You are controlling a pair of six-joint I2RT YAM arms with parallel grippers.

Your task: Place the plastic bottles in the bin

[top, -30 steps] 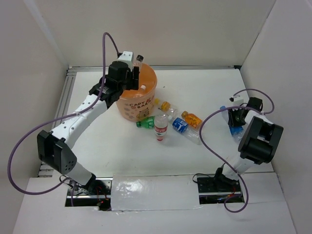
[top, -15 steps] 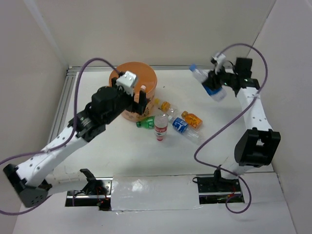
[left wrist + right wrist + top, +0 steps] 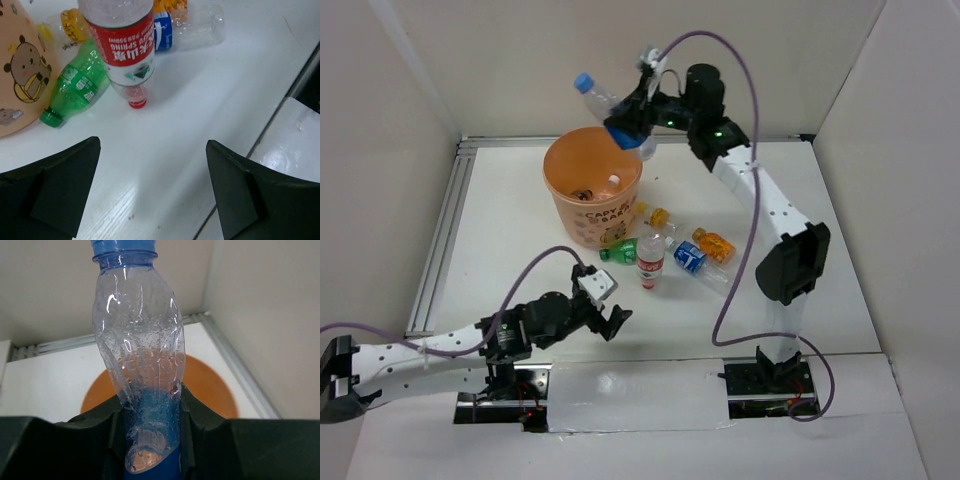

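Above the far rim of the bin (image 3: 560,158), I hold a clear bottle (image 3: 608,103) with a blue cap and blue label in my right gripper (image 3: 642,112). My jaws are clamped on its lower body and the cap is tilted up and to the left. In my right wrist view the bin's orange mouth lies directly beneath the bottle. A couple of small bottles (image 3: 586,192) rest on the bin's bottom.

Just right of the bin, the others are clustered on the white table (image 3: 820,260). A green bottle (image 3: 75,85) lies just beside the bin's wall. Next to it is a red-labelled bottle (image 3: 122,45), its red cap pointing towards my left wrist. Beyond them lie a blue-labelled bottle (image 3: 690,257), an amber bottle (image 3: 713,243) and a yellow-capped bottle (image 3: 660,217).

My left gripper (image 3: 152,145) hangs low near the table's near edge. Its fingers are spread wide with nothing between them, and it faces that cluster.
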